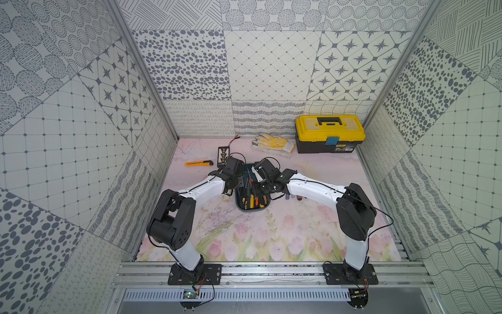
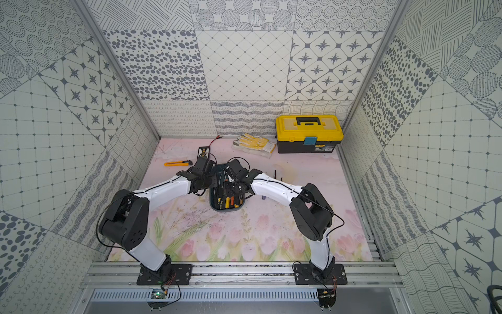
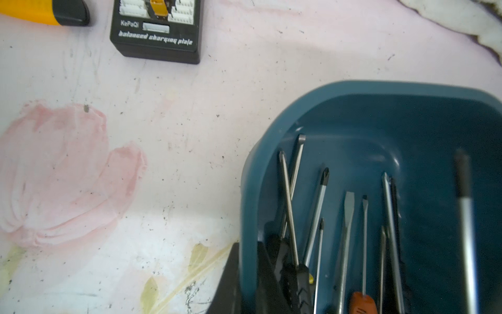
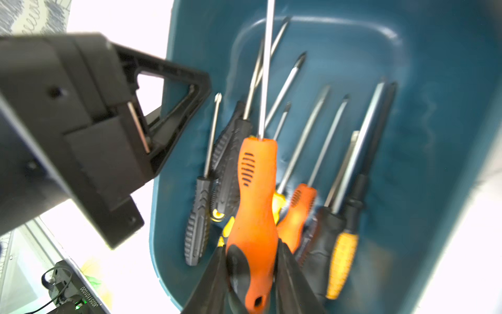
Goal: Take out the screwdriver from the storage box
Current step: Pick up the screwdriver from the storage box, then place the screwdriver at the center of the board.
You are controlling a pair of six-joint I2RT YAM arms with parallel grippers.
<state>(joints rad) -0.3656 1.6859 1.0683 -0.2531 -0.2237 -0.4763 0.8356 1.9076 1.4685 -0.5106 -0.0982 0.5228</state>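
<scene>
While your right gripper is clamped on the orange screwdriver at the box's near end, treat the tool as light and rigid. Its waisted, ribbed handle looks like the surest place to hold, and the smooth steel shaft would likely slip. It hangs tilted above the other drivers, shaft toward the box's far end, not yet clear of the box. Your left gripper is pinched shut on the box's left wall.

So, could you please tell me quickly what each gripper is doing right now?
Left gripper: closed on the storage box wall.
Right gripper: closed on the orange-handled screwdriver.
</scene>
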